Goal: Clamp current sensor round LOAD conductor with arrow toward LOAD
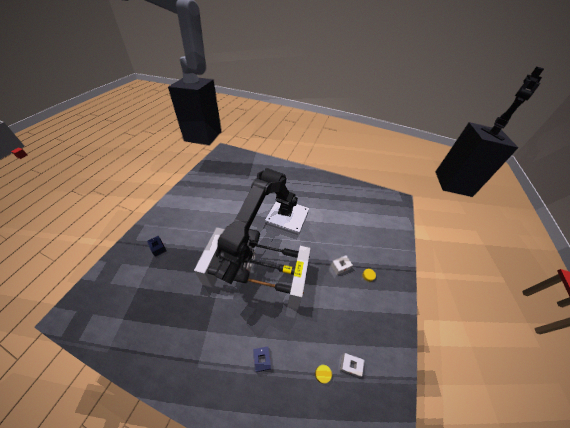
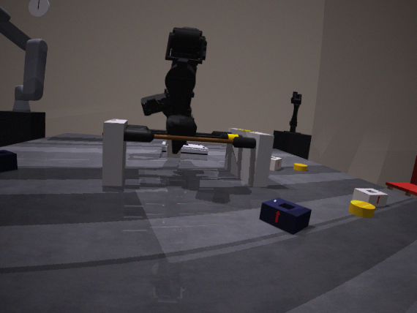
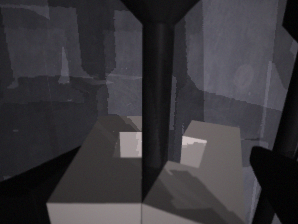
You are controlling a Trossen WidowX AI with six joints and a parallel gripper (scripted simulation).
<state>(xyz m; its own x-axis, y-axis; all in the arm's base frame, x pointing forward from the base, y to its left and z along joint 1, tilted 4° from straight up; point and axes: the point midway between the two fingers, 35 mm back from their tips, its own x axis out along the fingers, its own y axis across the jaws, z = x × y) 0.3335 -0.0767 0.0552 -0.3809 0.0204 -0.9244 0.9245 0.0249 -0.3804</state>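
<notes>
A rig of two white posts (image 1: 206, 256) (image 1: 301, 274) (image 2: 114, 153) (image 2: 260, 157) carries three parallel conductors: a black one, a middle one with a yellow LOAD marker (image 1: 299, 268), and an orange one (image 1: 261, 283) (image 2: 190, 138). In the wrist view the white-grey sensor (image 3: 100, 185) sits round a dark conductor (image 3: 157, 75), its two halves meeting at a front seam. I cannot see its arrow. My gripper (image 3: 173, 151) (image 1: 232, 270) (image 2: 178, 143) is open; its dark fingers stand wide on either side of the sensor and do not touch it.
A white base plate (image 1: 296, 222) holds the arm. Navy blocks (image 1: 157, 245) (image 1: 262, 359) (image 2: 285, 215), white blocks (image 1: 341, 265) (image 1: 352, 364) (image 2: 370, 195) and yellow discs (image 1: 369, 274) (image 1: 323, 373) (image 2: 361, 208) lie around. Black pedestals (image 1: 196, 110) (image 1: 474, 159) stand behind.
</notes>
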